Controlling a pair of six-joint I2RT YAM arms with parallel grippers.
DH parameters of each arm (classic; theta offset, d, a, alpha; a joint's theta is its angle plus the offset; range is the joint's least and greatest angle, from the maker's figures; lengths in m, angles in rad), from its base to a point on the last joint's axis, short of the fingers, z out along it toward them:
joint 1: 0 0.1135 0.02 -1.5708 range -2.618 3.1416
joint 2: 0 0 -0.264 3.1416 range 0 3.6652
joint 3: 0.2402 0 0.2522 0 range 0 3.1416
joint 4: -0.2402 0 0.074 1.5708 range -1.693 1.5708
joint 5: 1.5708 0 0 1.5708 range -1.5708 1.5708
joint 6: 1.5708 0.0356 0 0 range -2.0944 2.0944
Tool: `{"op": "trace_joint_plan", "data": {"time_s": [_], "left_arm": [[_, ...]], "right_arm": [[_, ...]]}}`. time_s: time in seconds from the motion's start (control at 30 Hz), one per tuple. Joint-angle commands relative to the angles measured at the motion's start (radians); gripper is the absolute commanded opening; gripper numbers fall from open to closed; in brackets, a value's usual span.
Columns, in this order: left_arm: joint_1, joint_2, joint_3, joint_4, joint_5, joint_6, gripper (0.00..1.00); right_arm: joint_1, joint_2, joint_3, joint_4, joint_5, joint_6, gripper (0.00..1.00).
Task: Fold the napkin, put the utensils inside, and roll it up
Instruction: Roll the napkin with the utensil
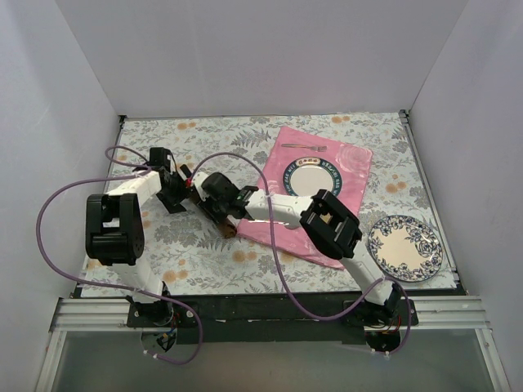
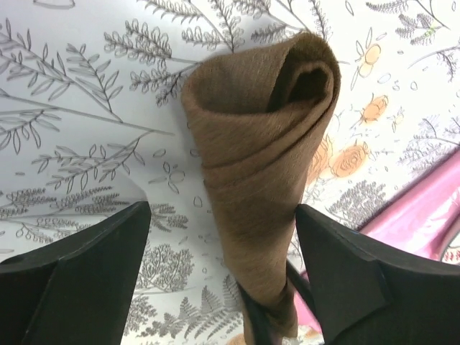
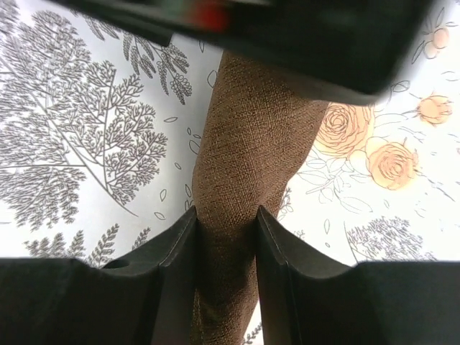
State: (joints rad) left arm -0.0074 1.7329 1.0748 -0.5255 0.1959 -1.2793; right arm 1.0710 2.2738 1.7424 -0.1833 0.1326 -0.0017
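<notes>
The brown napkin is rolled into a loose tube on the floral tablecloth, its open end showing in the left wrist view. My left gripper straddles the roll with its jaws wide open; the right finger just brushes the cloth and the left finger stands apart. My right gripper is shut on the napkin, both fingers pressing its sides. From above, the two grippers meet left of centre: left gripper, right gripper. A silver fork lies at the far edge of the pink mat.
A small blue-rimmed plate sits on the pink mat. A larger blue floral plate stands at the right near the table's front. White walls close in the table on three sides. Purple cables loop over both arms.
</notes>
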Motion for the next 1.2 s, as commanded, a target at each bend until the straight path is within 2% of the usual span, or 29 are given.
{"op": "trace_joint_plan", "data": {"time_s": [0.0,0.17,0.4,0.53,0.7,0.8,0.83,0.97,1.07,1.1,1.17], "left_arm": [[0.006,-0.085,-0.024,0.009,0.068,0.015,0.81],[0.006,-0.098,-0.053,0.019,0.088,0.014,0.8],[-0.026,-0.082,-0.081,0.047,0.076,-0.026,0.78],[-0.037,-0.058,-0.082,0.077,0.071,-0.048,0.74],[-0.043,-0.018,-0.062,0.09,0.065,-0.058,0.66],[-0.046,0.008,-0.052,0.093,0.034,-0.052,0.56],[-0.048,0.016,-0.047,0.094,0.028,-0.049,0.5],[-0.048,0.033,-0.038,0.094,0.005,-0.046,0.32],[-0.048,0.037,-0.029,0.091,-0.004,-0.042,0.27],[-0.048,0.04,-0.026,0.088,-0.003,-0.04,0.27],[-0.048,0.04,-0.018,0.079,-0.003,-0.034,0.27]], "right_arm": [[-0.071,-0.023,-0.053,0.08,-0.308,0.124,0.39],[-0.124,-0.008,-0.066,0.129,-0.471,0.228,0.37],[-0.209,0.01,-0.155,0.323,-0.714,0.434,0.37],[-0.23,0.016,-0.205,0.421,-0.783,0.524,0.37],[-0.256,0.042,-0.26,0.594,-0.872,0.66,0.37],[-0.269,0.061,-0.283,0.697,-0.912,0.752,0.37],[-0.27,0.064,-0.297,0.715,-0.918,0.77,0.38],[-0.272,0.055,-0.284,0.662,-0.903,0.74,0.4],[-0.272,0.032,-0.259,0.555,-0.871,0.665,0.45],[-0.27,0.023,-0.251,0.51,-0.835,0.595,0.49],[-0.266,-0.009,-0.203,0.327,-0.774,0.498,0.55]]}}
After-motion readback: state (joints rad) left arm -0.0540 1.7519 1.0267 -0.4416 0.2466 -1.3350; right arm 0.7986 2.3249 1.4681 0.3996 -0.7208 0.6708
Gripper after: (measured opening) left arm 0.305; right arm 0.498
